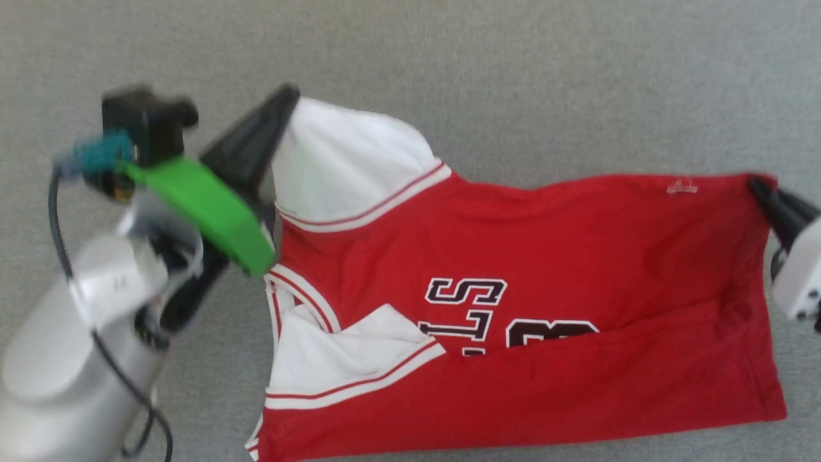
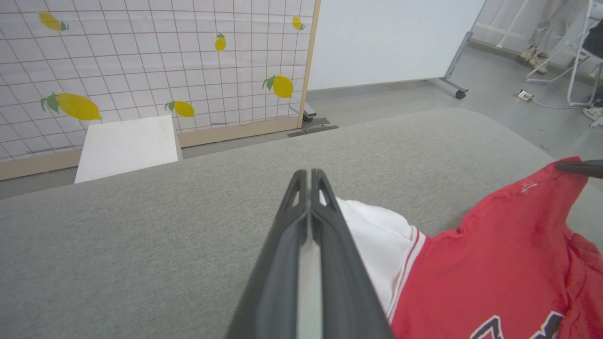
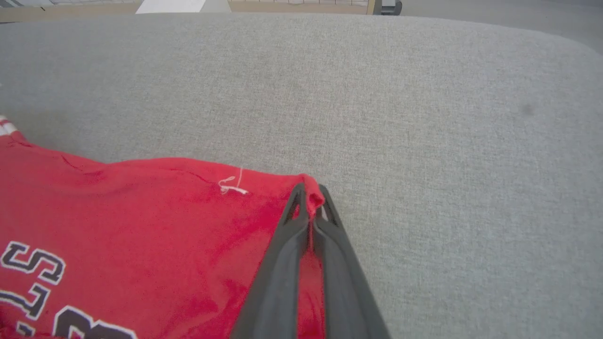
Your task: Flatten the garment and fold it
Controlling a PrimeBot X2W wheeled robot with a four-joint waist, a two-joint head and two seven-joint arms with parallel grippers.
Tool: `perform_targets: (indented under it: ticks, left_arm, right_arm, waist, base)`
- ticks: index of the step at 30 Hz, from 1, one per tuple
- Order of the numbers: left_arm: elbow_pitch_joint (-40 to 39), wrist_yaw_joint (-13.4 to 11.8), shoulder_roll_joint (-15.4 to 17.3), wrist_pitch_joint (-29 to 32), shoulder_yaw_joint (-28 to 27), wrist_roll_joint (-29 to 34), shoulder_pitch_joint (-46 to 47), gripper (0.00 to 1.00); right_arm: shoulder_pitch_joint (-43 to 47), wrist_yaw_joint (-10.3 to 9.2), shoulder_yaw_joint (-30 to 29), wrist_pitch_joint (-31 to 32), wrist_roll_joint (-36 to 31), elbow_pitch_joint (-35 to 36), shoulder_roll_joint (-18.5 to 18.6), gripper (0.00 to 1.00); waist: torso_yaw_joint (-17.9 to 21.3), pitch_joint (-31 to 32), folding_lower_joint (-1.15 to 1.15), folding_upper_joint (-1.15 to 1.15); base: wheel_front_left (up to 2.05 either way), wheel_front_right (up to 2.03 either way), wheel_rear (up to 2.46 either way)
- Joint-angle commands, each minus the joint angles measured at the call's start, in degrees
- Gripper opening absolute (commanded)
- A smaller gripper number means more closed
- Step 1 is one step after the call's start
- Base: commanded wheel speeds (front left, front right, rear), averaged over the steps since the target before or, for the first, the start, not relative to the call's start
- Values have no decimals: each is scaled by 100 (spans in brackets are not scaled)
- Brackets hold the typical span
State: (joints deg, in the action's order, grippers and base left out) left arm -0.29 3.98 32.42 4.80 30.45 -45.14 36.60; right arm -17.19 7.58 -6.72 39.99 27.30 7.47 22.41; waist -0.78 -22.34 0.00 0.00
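Red garment point(image 1: 545, 256) is lying sideways on the grey fabric surface point(image 1: 577, 77). Both arms are holding its far edge. Near edge is sitting folded over, covering the lower chest lettering, and one white sleeve point(image 1: 340, 359) is lying across the front.

Risks: right grip is sitting on a tiny hem corner, so hard tensioning is probably going to pop it out. Uneven pull between arms would be skewing the fold and dragging the lower layer.

Grips: left gripper point(image 1: 285, 96) is clamping fully closed at the other sleeve's point(image 1: 346, 160) top edge, bite looking thin. The right gripper point(image 3: 308, 193) is fully closed too, pinching the red hem corner, with a nub of cloth poking past the tips.
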Motion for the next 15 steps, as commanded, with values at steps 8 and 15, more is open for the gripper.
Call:
perform_targets:
  ticks: [8,15]
  left_arm:
    - [-1401,-636,377,-278,-79,-377,-2023,0]
    - [-1521,-1045,612,-231,95,-648,-3439,0]
  right_arm:
    - [1286,-9,-416,-251,133,550,-446,0]
    - [2181,-9,-617,-349,191,545,-782,0]
  waist:
    - [-116,828,0,0]
    - [-169,915,0,0]
  base:
    - [0,0,0]
    - [0,0,0]
